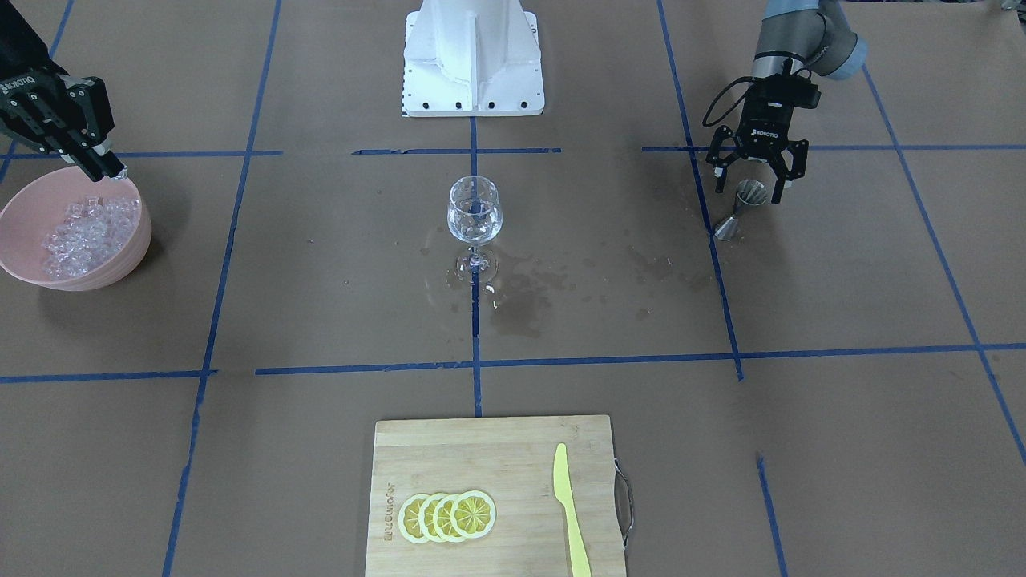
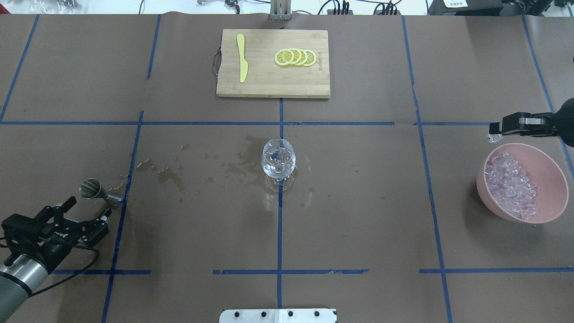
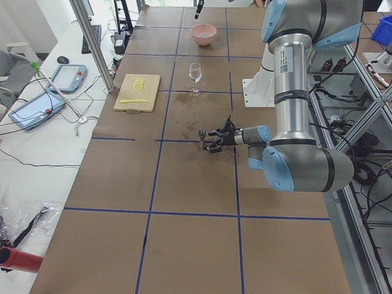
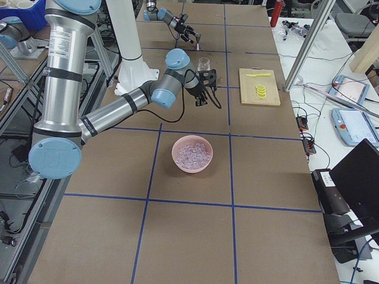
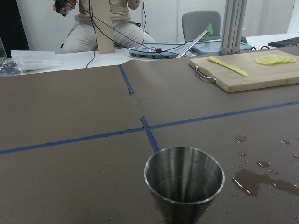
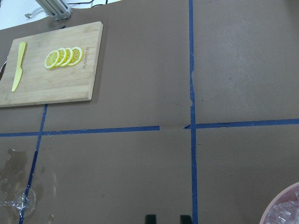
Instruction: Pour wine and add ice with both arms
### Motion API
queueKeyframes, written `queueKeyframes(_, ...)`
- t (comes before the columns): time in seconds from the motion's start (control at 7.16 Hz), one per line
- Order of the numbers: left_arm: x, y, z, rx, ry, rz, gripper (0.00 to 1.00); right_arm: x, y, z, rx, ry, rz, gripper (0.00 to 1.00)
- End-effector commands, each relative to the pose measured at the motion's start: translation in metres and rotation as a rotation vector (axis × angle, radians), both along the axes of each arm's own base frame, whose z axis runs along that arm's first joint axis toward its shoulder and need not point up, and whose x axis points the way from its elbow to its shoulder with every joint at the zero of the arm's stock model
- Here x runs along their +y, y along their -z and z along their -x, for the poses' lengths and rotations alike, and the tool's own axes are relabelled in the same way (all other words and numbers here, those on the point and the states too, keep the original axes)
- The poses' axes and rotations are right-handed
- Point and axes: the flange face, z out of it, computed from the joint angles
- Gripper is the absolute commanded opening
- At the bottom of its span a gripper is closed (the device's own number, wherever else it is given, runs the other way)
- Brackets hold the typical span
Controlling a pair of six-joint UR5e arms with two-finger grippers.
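Note:
My right gripper [image 1: 112,170] hangs high beside the pink bowl [image 1: 128,256], shut on one clear ice cube [image 2: 493,138]. The ice [image 1: 84,232] lies heaped in the bowl and also shows in the overhead view [image 2: 511,184]. The wine glass [image 1: 474,210] stands at the table's middle on wet stains, with clear contents. My left gripper [image 1: 748,191] is open and empty, just behind the steel jigger [image 2: 92,188], not touching it. The jigger [image 5: 183,179] fills the left wrist view's lower middle, and its inside looks empty.
A wooden cutting board [image 2: 260,85] at the operators' side carries several lemon slices [image 2: 296,57] and a yellow knife [image 2: 242,63]. The white base block [image 1: 473,56] stands at the robot's side. Wet patches [image 1: 521,304] spread around the glass.

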Motion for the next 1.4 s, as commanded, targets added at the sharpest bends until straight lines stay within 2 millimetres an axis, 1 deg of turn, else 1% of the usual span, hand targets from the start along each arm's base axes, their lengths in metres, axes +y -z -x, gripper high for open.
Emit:
queueKeyframes(0.0,0.008,-0.001,0.016,-0.006,-0.102,0.043,1.00,0.001,0.004,-0.001,-0.005,0.000,-0.008,0.00)
queueKeyframes(0.28,0.017,0.013,0.045,0.006,-0.201,0.089,1.00,0.003,0.009,-0.003,-0.010,-0.002,-0.016,0.00)
queueKeyframes(0.56,0.027,0.022,0.052,0.001,-0.304,0.184,1.00,0.005,0.014,-0.004,-0.017,0.000,-0.025,0.00)
queueKeyframes(0.7,0.031,0.025,0.055,-0.009,-0.332,0.225,1.00,0.006,0.022,-0.004,-0.028,0.001,-0.037,0.00)
queueKeyframes(0.84,0.035,0.029,0.052,-0.023,-0.367,0.262,1.00,0.003,0.039,0.002,-0.086,-0.009,-0.007,0.00)
queueKeyframes(0.98,0.037,0.034,0.049,-0.029,-0.368,0.307,1.00,-0.001,0.064,0.012,-0.147,0.016,-0.004,0.00)
queueKeyframes(1.12,0.041,0.043,0.046,-0.032,-0.408,0.342,1.00,-0.001,0.076,0.023,-0.166,0.039,-0.010,0.00)
queueKeyframes(1.26,0.044,0.045,0.044,-0.052,-0.437,0.369,1.00,-0.002,0.089,0.035,-0.193,0.047,-0.004,0.00)
